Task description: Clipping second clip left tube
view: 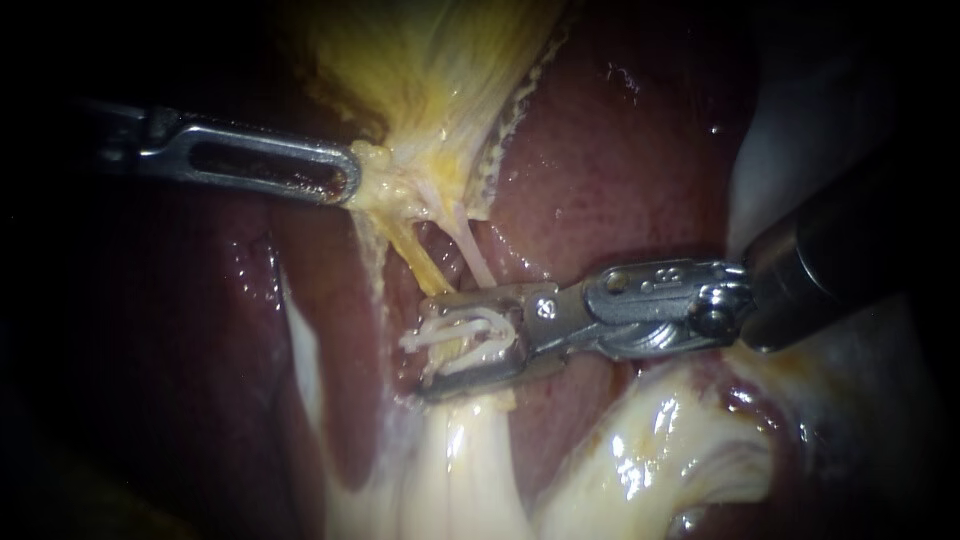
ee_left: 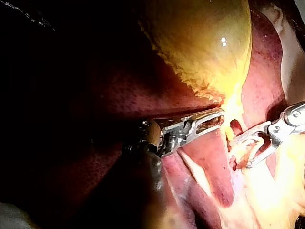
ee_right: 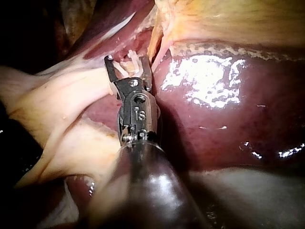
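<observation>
reaching across the liver (view: 610, 170), the right instrument (view: 428, 345) holds its two jaws apart with a clear gap between them. the left tube (view: 420, 262), a yellow strand, runs down from the gallbladder (view: 430, 60) and passes into that gap near the jaw tips. the right tube (view: 472, 255), paler and thinner, runs just beside it and enters the same gap a little nearer the hinge. a white clip (view: 462, 332) lies between the jaws, lengthwise with them and across the strands; whether either jaw presses on it cannot be told. beyond the far jaw, glossy pale tissue (view: 470, 450) spreads away from the tubes. the right wrist view shows the right instrument (ee_right: 127, 64) with its jaws forked around whitish strands, liver (ee_right: 228, 119) beside the shaft and gallbladder (ee_right: 228, 19) ahead of the tips. the left instrument (view: 345, 182) has its long slotted jaws closed together, their tips gripping the narrow yellow end of the gallbladder, well apart from the other instrument's jaws. in the left wrist view the left instrument (ee_left: 217, 119) bites that yellow edge under the gallbladder (ee_left: 200, 43), while the right instrument (ee_left: 243, 153) stands open just ahead of and beside its tips.
</observation>
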Motion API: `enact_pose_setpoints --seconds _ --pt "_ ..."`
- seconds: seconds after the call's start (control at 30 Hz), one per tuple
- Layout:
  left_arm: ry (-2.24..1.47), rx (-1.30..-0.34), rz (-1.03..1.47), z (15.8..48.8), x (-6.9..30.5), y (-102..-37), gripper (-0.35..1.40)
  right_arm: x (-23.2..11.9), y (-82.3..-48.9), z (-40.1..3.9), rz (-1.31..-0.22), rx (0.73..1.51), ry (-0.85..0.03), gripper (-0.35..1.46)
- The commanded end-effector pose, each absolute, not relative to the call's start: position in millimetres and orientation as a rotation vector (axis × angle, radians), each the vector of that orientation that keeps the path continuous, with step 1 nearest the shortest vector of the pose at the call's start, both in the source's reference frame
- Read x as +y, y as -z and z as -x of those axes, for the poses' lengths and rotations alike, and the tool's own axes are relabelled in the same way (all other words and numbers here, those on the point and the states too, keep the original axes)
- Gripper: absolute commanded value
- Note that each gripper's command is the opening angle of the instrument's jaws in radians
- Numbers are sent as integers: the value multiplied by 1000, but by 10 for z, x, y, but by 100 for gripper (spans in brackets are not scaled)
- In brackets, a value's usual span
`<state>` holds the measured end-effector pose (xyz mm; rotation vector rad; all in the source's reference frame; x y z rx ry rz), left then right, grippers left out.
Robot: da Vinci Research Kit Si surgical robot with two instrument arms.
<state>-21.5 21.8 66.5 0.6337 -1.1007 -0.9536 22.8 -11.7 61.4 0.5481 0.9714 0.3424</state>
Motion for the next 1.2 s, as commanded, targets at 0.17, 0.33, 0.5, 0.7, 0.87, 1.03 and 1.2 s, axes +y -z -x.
enact_pose_setpoints --seconds 0.17,0.33,0.5,0.7,0.87,1.03,1.2 --pt "954 -1101 -634 215 218 -665 -35 -119 -610 -229 -549 971 -342 49" --pt "954 -1101 -634 216 218 -665 -35 -121 -598 -231 -554 978 -344 49" --pt "954 -1101 -634 216 218 -665 -35 -118 -582 -232 -562 984 -349 49" --pt "954 -1101 -634 216 218 -665 -35 -112 -555 -232 -576 1004 -361 49" --pt "954 -1101 -633 216 218 -665 -35 -110 -540 -232 -584 1022 -368 49" --pt "959 -1100 -637 216 217 -666 -35 -111 -536 -225 -588 1023 -365 49" --pt "959 -1100 -636 216 217 -666 -35 -110 -538 -214 -590 1024 -361 49"
